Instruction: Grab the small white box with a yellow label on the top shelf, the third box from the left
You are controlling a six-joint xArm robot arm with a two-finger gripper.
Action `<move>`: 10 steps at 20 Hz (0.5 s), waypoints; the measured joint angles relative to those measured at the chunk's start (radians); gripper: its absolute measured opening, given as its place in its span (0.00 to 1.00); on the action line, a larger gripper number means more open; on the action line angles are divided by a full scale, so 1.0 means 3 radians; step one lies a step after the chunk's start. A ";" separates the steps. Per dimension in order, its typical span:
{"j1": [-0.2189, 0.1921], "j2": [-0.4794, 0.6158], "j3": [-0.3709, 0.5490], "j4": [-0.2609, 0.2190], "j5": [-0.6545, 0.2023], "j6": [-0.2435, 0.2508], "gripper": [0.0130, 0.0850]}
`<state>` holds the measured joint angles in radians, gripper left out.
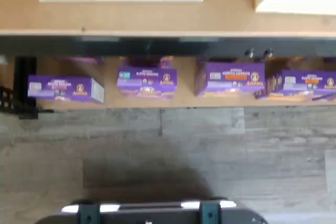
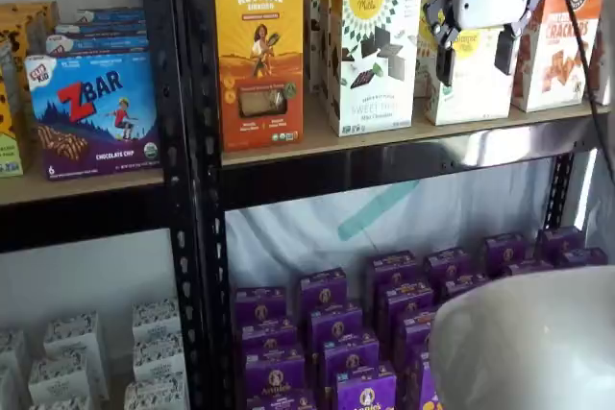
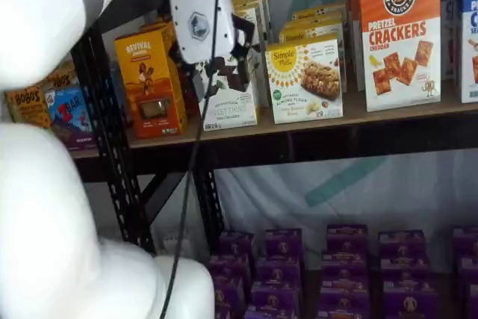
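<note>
The small white box [image 2: 473, 84] with a round yellow Simple Mills logo stands on the top shelf [image 2: 404, 139], between a taller white Simple Mills box and an orange cracker box. It shows unobstructed in a shelf view [image 3: 305, 80] on the shelf board [image 3: 373, 113]. My gripper [image 2: 476, 66] hangs in front of its upper part, white body above, its two black fingers apart with the box's face showing between them: open and empty. In a shelf view the gripper [image 3: 224, 80] overlaps the taller box. The wrist view shows the shelf board [image 1: 157, 17] from above with white box tops; my dark fingers show along its bottom edge.
The orange Revival box [image 2: 259, 45] and taller Simple Mills box [image 2: 373, 50] stand left of the small box, and the Pretzel Crackers box [image 3: 399, 35] right of it. Purple boxes [image 2: 384, 324] fill the lower shelf. Black uprights [image 2: 192, 189] frame the bay. My white arm [image 3: 60, 184] fills the foreground.
</note>
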<state>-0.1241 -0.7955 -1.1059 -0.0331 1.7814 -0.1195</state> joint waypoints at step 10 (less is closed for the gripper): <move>-0.0610 0.0580 -0.0262 0.0108 -0.0526 -0.0572 1.00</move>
<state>-0.3071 -0.6216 -1.1844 -0.0009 1.6236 -0.2912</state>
